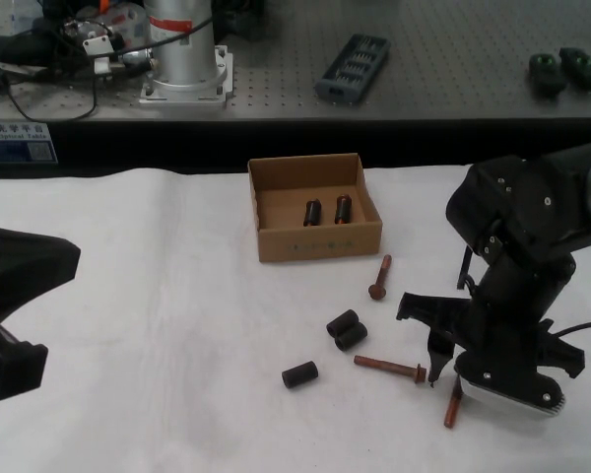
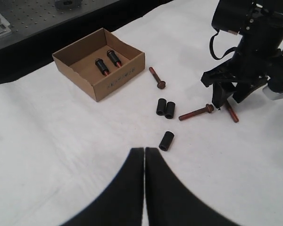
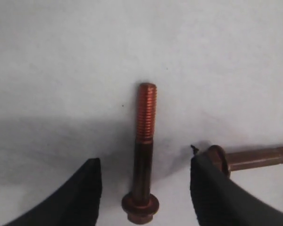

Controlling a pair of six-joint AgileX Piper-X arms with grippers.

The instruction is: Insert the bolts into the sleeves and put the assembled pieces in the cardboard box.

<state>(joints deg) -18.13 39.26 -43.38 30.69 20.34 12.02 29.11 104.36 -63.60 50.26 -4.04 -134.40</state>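
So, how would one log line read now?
right gripper open astride bolt | left gripper shut | cardboard box holds two assembled pieces

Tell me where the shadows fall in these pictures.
Right wrist view: a broad grey shadow crosses the cloth around the bolt, which lies inside the open right gripper. High view and left wrist view: soft light, the loose sleeves cast barely any shadow.
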